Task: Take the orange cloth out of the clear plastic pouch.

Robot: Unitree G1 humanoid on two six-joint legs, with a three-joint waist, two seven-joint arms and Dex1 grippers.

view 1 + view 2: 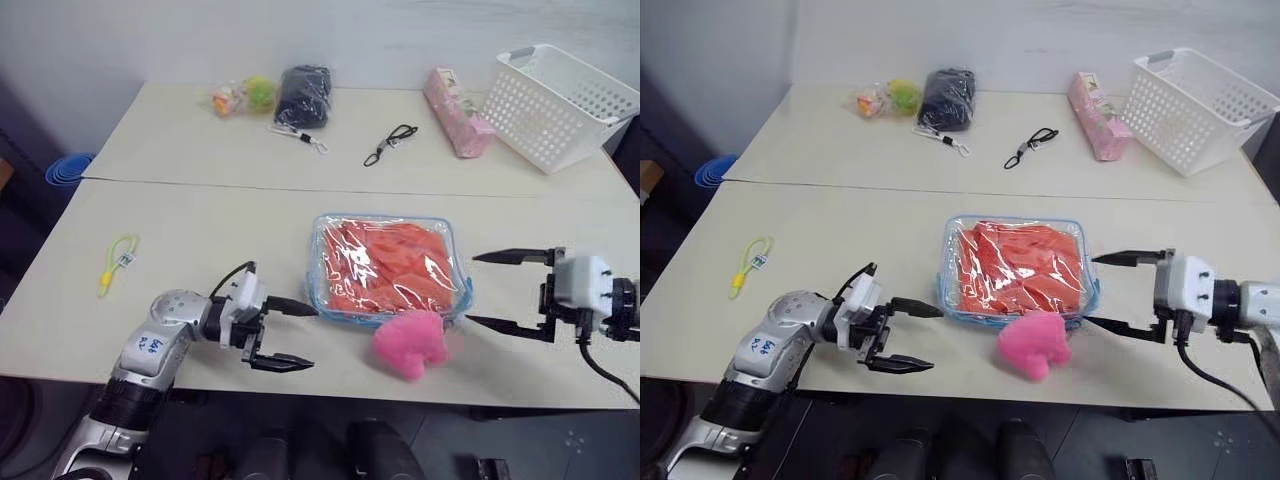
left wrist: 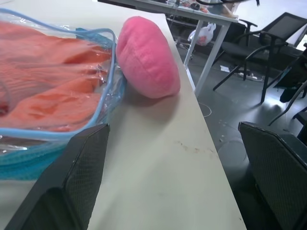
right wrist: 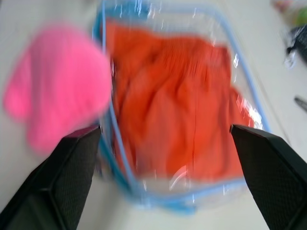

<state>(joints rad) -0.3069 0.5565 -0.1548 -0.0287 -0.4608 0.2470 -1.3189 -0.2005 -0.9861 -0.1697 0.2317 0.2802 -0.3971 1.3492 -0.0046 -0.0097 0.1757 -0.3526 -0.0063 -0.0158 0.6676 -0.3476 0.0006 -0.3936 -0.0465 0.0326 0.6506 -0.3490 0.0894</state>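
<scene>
Left eye view: pink plush toy touches the near edge of the clear plastic pouch, orange cloth still inside. Left gripper just left of the pouch, right gripper just right, both jaws wide open, holding nothing.

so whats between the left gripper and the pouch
Only bare table lies between the left gripper and the clear plastic pouch, seen in the left eye view.

white mesh basket at table's far right corner; pink pack just left of it, black cord further left, pink plush near front edge.
</scene>
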